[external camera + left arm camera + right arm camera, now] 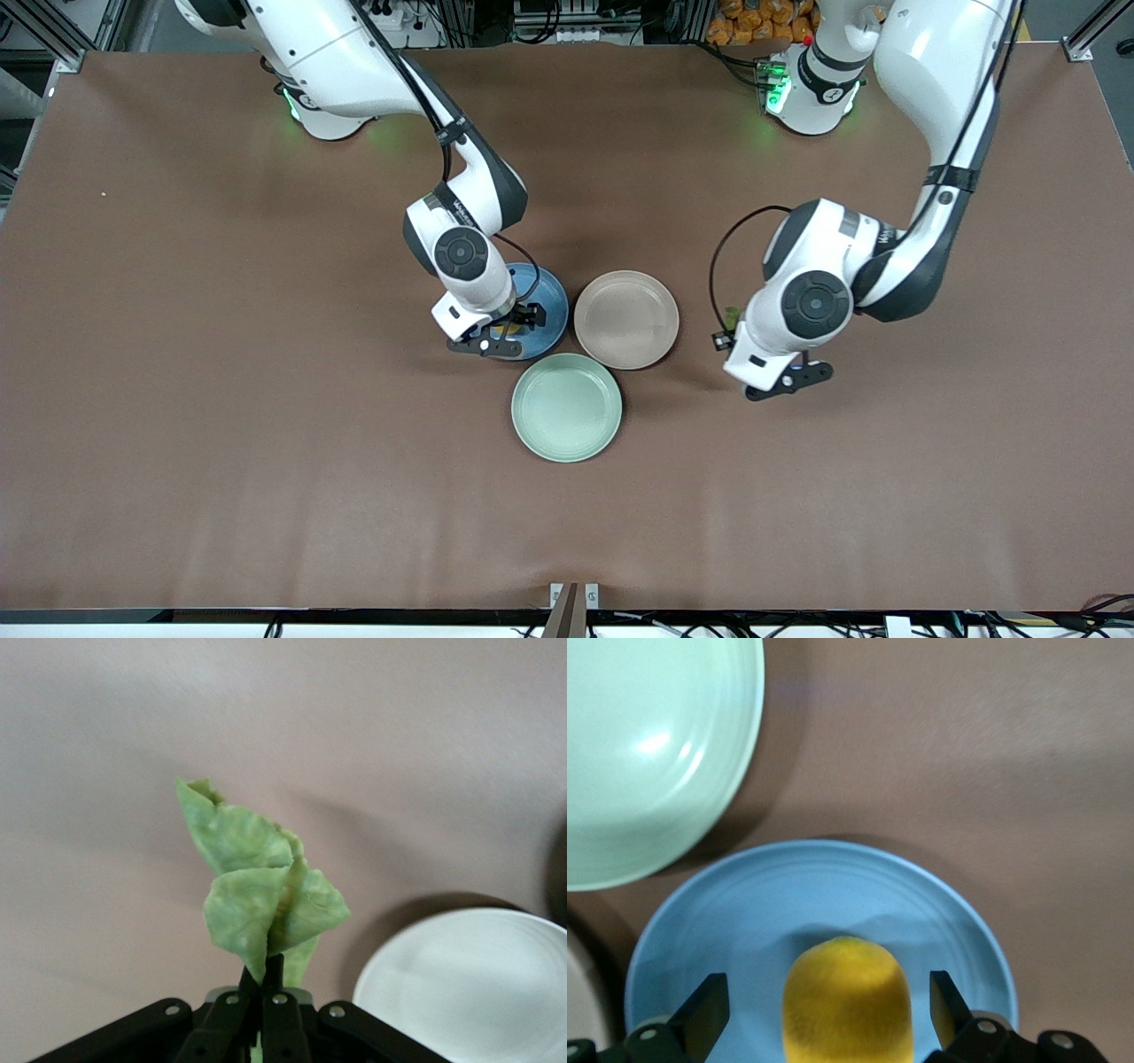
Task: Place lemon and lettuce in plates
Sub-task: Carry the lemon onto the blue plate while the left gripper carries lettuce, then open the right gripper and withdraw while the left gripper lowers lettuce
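Note:
The yellow lemon point(847, 1001) lies in the blue plate point(551, 306), which also shows in the right wrist view point(815, 895). My right gripper point(507, 330) is low over that plate, open, one finger on each side of the lemon point(824, 1005) without touching it. My left gripper point(742, 341) is shut on the green wrinkly lettuce leaf point(257, 895) and holds it in the air point(266, 979) over bare table beside the beige-pink plate point(626, 319). A bit of the leaf point(733, 316) shows past the hand. The beige-pink plate is empty.
A pale mint-green plate point(566, 408) stands empty, nearer the front camera than the other two and touching both. It also shows in the right wrist view point(638, 753). The three plates sit close together at the table's middle on a brown mat point(266, 443).

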